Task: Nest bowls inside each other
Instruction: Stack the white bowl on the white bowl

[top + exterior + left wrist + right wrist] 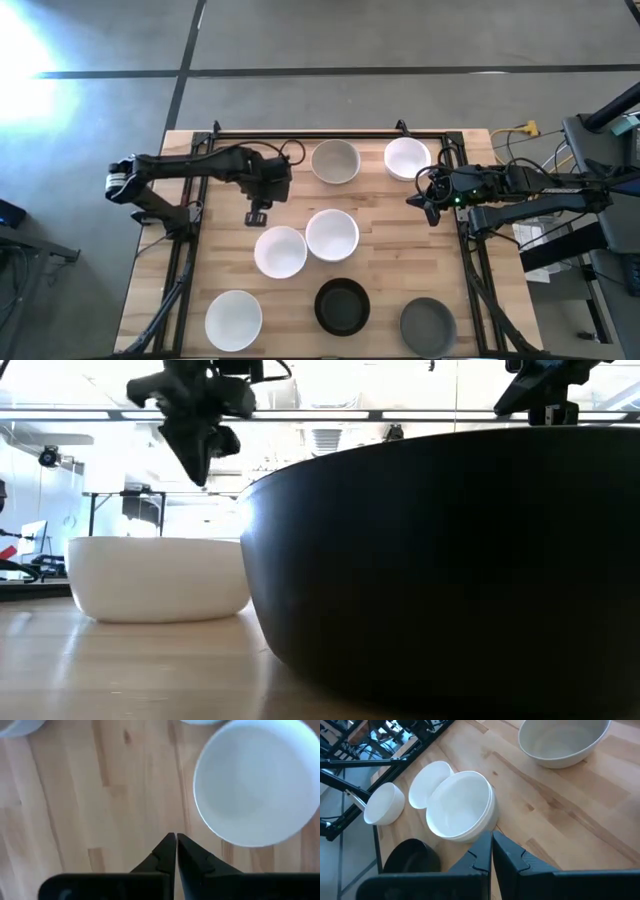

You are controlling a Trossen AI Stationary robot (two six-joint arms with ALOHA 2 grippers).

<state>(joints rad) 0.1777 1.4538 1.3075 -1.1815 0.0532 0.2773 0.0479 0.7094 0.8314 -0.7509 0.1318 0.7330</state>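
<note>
Both grippers, left (257, 215) and right (429, 207), hover with jaws closed, empty. Bowls (332, 235) look rigid, glazed, likely slippery (breakable): pinch the rim wall.

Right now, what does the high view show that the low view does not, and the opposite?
Only the high view shows all seven bowls, including the beige-grey bowl, the dark grey bowl, and the left gripper over bare table. Only the low view shows the room behind the table. Both share the black bowl and a white bowl.
</note>
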